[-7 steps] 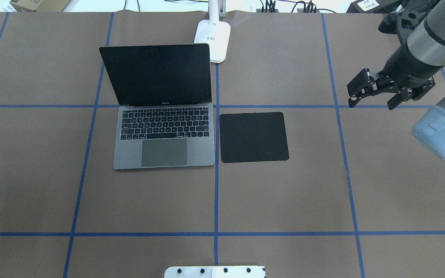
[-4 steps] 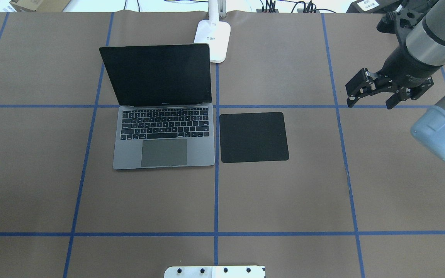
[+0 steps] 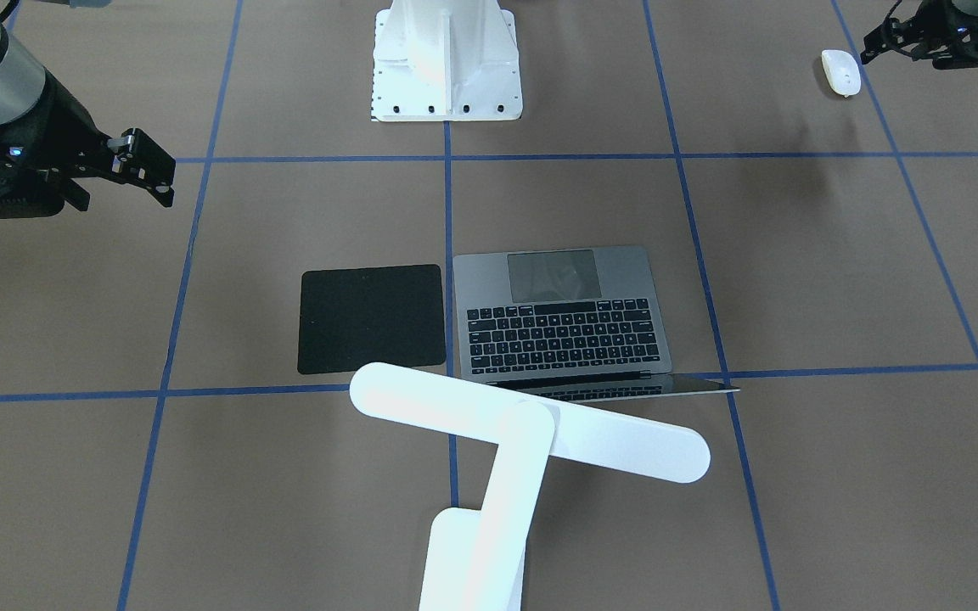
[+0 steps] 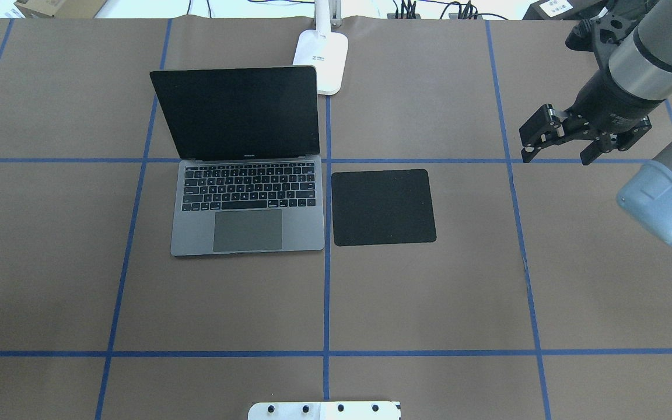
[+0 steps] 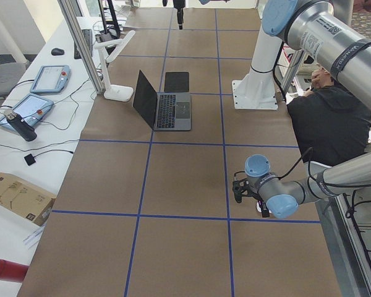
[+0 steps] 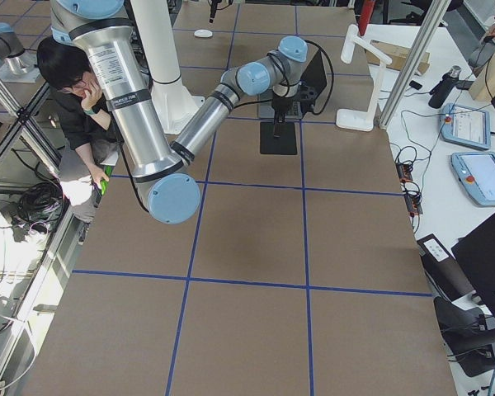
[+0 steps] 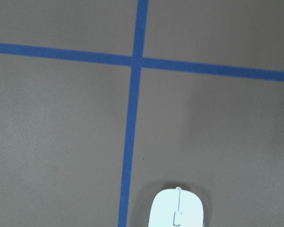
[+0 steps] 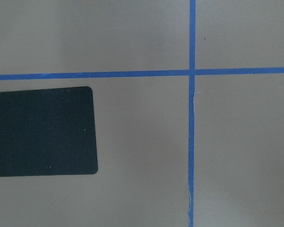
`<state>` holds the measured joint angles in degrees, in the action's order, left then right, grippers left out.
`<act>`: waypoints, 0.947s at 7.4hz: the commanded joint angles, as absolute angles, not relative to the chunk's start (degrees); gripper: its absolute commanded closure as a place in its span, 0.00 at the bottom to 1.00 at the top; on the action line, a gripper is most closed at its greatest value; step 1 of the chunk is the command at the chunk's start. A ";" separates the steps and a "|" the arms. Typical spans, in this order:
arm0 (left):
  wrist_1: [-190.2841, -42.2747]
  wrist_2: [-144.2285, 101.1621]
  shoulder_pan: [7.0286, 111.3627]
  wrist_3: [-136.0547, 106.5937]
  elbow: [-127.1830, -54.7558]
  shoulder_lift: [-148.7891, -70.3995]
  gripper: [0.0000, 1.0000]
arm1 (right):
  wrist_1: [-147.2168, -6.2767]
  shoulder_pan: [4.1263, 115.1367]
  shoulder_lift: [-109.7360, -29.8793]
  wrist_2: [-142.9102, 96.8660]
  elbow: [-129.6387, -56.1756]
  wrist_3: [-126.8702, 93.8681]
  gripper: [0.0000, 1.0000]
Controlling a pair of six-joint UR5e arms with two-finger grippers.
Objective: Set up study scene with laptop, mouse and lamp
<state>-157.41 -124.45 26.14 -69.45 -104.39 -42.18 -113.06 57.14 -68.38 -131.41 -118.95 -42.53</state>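
Note:
The laptop (image 4: 248,227) lies open on the table, its dark screen upright; it also shows in the front-facing view (image 3: 565,314). The white lamp stands behind it, with its base (image 4: 321,61) at the far edge and its bar head (image 3: 531,424) over the laptop's back edge. The white mouse (image 3: 840,72) lies on the table on my left side and shows at the bottom of the left wrist view (image 7: 177,213). My left gripper (image 3: 935,42) hovers just beside the mouse, looks open and holds nothing. My right gripper (image 4: 555,154) is open and empty, above the table to the right of the pad.
A black square pad (image 4: 382,207) lies right of the laptop and shows in the right wrist view (image 8: 42,132). The white bolted pedestal (image 3: 446,64) stands at the near edge. Blue tape lines grid the brown table (image 4: 429,303). A person (image 5: 321,117) sits beside the robot.
My right gripper has barely moved, still open. Laptop, pad and lamp have not moved.

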 commanded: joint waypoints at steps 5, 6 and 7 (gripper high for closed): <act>-157.41 -119.27 10.64 -75.59 -100.81 -48.08 0.00 | -113.03 56.69 -68.38 -131.31 -118.74 -42.45 0.00; -157.41 -118.75 9.76 -75.50 -99.94 -48.08 0.00 | -112.94 56.69 -68.29 -130.96 -118.48 -42.45 0.00; -157.85 -118.48 9.06 -75.41 -99.32 -48.08 0.00 | -112.94 56.69 -68.20 -130.70 -118.56 -42.45 0.00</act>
<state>-157.51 -118.91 10.09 -75.48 -100.17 -48.03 -112.97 56.69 -68.30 -131.03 -118.58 -42.45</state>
